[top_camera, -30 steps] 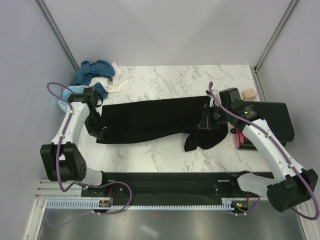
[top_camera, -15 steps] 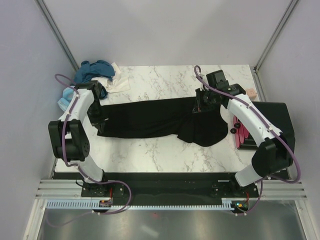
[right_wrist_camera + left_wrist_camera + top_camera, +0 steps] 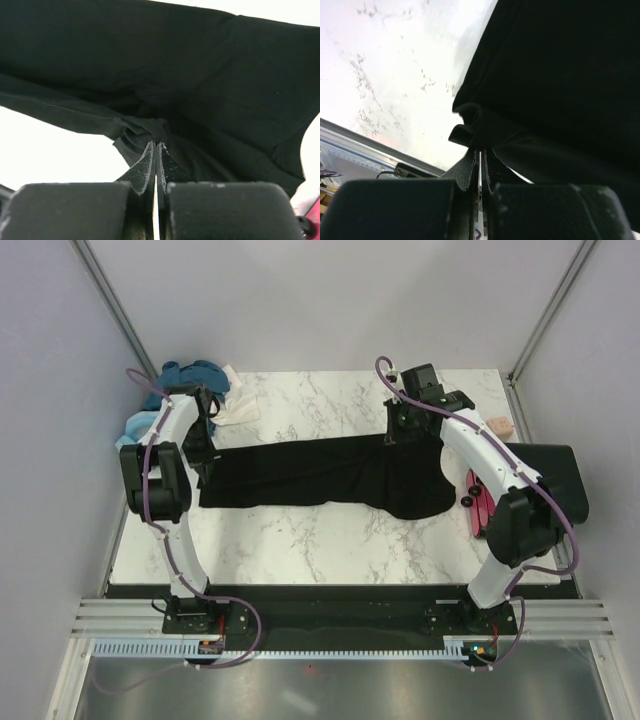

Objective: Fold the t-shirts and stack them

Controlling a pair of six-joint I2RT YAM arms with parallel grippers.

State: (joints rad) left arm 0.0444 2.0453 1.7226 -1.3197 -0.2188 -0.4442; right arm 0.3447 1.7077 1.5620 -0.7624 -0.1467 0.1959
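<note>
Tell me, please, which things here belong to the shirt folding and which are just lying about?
Belonging to the job:
- long black cloth t-shirt, pinched by the left gripper and right gripper
- crumpled heap of teal-blue, white and light-blue shirts

Lying about:
- black and red appliance with knobs at the right edge
- small pinkish-beige block

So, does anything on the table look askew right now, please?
The black t-shirt, pinched by the left gripper and right gripper, lies uneven: its right end sags nearer than its left. The loose shirts at the far-left corner are a crumpled heap.
</note>
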